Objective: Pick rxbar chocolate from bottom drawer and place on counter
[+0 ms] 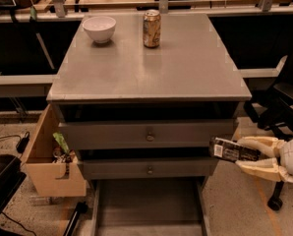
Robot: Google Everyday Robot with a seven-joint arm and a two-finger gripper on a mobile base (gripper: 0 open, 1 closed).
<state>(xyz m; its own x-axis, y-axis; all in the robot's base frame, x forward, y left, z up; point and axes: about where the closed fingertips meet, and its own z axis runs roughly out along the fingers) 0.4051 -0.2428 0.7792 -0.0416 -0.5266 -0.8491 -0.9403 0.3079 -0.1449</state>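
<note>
My gripper [246, 154] is at the right of the cabinet, level with the knobbed drawers, and is shut on the rxbar chocolate [232, 150], a flat black bar with a light label at its left end. The bar is held roughly level, clear of the bottom drawer [149, 205], which stands pulled open below with a bare grey floor. The counter [151, 63] is the grey top of the cabinet, above and left of the gripper.
A white bowl [99, 28] and a gold can [152, 28] stand at the back of the counter. A tan cardboard box [50, 168] with items in it stands on the floor at the cabinet's left. A black chair [284, 102] stands at the right, behind my arm.
</note>
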